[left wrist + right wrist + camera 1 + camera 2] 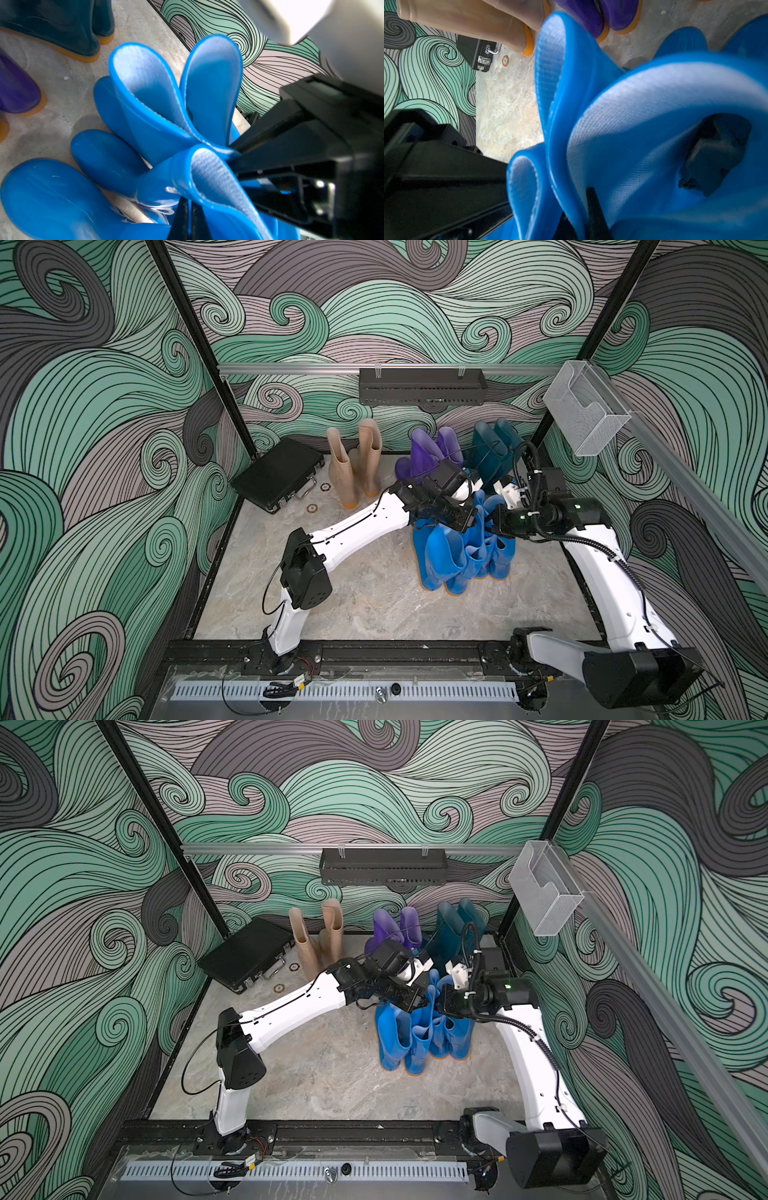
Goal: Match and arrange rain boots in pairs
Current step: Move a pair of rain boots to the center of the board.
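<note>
Several bright blue rain boots (440,560) (395,1040) stand bunched on the floor right of centre. My left gripper (471,522) (189,218) is shut on the top rim of one blue boot's shaft (207,178). My right gripper (496,518) (579,220) faces it and is shut on the rim of a neighbouring blue boot (643,108), one finger inside the shaft. Along the back wall two beige boots (353,464), two purple boots (432,448) and two dark teal boots (490,443) stand upright in pairs.
A flat black case (277,475) lies at the back left, with small round discs (312,508) on the floor beside it. A black shelf (422,386) hangs on the back rail, a clear bin (584,410) on the right rail.
</note>
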Available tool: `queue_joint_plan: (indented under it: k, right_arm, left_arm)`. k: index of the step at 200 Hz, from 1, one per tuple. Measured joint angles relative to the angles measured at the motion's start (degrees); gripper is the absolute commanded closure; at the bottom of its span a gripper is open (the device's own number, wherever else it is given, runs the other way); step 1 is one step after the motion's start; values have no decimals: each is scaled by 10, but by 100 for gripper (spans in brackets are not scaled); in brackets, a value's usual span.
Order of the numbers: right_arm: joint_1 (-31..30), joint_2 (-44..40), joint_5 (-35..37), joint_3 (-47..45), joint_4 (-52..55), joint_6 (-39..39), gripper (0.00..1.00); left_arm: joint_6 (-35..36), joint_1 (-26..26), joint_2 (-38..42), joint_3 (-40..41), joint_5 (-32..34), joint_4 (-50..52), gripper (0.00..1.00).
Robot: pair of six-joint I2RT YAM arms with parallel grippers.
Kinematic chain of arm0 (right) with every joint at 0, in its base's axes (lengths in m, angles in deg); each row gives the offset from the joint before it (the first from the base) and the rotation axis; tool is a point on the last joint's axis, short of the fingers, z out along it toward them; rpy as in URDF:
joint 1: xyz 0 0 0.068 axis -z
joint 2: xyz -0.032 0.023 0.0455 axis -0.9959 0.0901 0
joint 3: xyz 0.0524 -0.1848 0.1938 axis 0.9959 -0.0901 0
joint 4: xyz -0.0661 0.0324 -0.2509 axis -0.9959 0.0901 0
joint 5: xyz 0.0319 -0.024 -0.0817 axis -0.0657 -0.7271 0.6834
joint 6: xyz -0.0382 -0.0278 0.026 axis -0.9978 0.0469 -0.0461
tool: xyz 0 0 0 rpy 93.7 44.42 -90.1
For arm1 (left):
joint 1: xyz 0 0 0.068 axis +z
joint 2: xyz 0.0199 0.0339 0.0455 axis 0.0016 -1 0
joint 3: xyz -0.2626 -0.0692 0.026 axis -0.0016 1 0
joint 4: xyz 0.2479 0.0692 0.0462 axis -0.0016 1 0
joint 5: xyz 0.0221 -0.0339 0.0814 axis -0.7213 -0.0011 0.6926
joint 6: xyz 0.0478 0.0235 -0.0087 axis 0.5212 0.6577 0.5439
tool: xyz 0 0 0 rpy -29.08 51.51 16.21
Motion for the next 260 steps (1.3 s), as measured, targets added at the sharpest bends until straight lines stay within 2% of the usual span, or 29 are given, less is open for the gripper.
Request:
queue_joint_plan:
  k: [27,93,114,131,134,142,156,163,166,185,226,260]
  right_arm:
    - [-41,7,-10,2,-26,55,100]
    - [-177,45,-53,-9,-146,191,100]
    - [-203,68,-57,-10,-180,200,85]
    - [-210,75,-49,-3,-180,194,52]
    - [-210,75,-47,0,-179,191,48]
    - [-210,74,-37,8,-176,187,36]
    - [-211,70,-17,24,-169,177,22]
    - [-211,67,-6,32,-165,170,4]
    - [-211,66,0,37,-162,166,1]
    - [-212,56,46,68,-136,144,1]
    - [-202,42,162,149,-74,85,1]
    - [-129,3,206,162,-55,40,1]
  left_arm:
    - [-6,25,49,56,0,2,100]
    - [-21,104,239,242,1,22,100]
    - [-20,124,262,284,-5,26,100]
    - [-18,132,263,303,-9,26,100]
    - [-17,132,263,304,-10,26,98]
    - [-13,135,265,307,-10,27,84]
    - [-3,135,273,308,-3,29,65]
    - [2,135,279,308,3,33,50]
    - [1,135,282,309,7,35,46]
    - [14,137,302,305,37,51,35]
    - [45,140,334,248,122,90,27]
    - [68,147,400,224,223,115,24]
